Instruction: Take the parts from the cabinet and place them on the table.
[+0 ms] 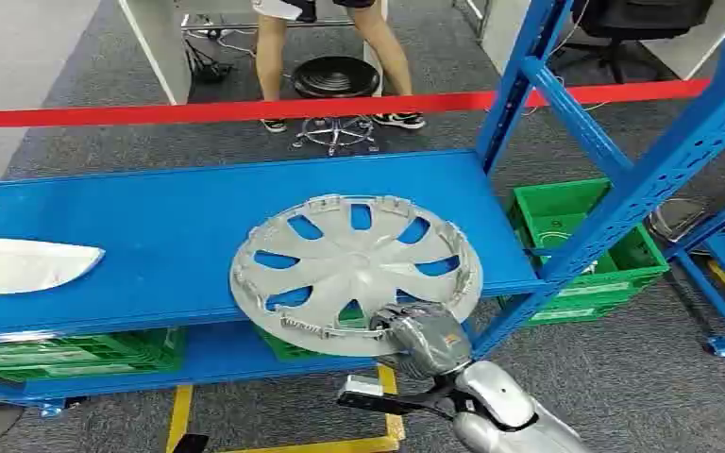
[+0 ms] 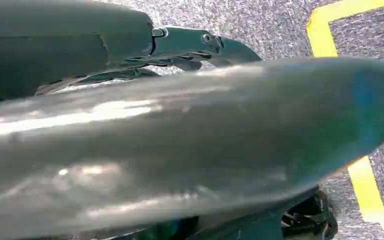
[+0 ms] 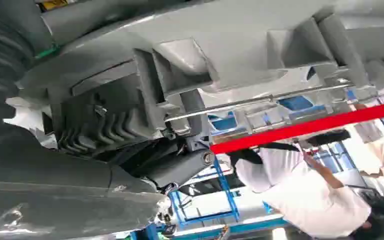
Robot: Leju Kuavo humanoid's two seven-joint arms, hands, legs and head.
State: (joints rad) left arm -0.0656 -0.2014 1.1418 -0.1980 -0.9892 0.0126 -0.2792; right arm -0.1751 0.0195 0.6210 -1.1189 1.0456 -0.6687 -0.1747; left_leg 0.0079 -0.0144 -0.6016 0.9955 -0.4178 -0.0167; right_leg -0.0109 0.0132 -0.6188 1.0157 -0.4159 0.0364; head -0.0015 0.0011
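Note:
A silver hubcap (image 1: 359, 269) with several spoke openings lies on the blue shelf (image 1: 170, 208), its near rim hanging over the front edge. My right hand (image 1: 425, 340) grips that near rim from above. The right wrist view looks across the hubcap's ribbed back (image 3: 230, 50), with my right hand (image 3: 55, 165) against it. A long, pointed silver part (image 1: 19, 264) sits at the left edge, over the shelf. In the left wrist view the same shiny part (image 2: 180, 150) runs along my left hand, whose dark fingers (image 2: 190, 42) lie close against it.
Blue rack uprights (image 1: 623, 198) rise on the right. Green crates stand on the lower level (image 1: 75, 349) and beside the rack (image 1: 585, 236). A red barrier tape (image 1: 245, 110) crosses behind the shelf, where a person (image 1: 274, 57) stands by a black stool (image 1: 335, 80). Yellow floor tape (image 1: 179, 415) lies below.

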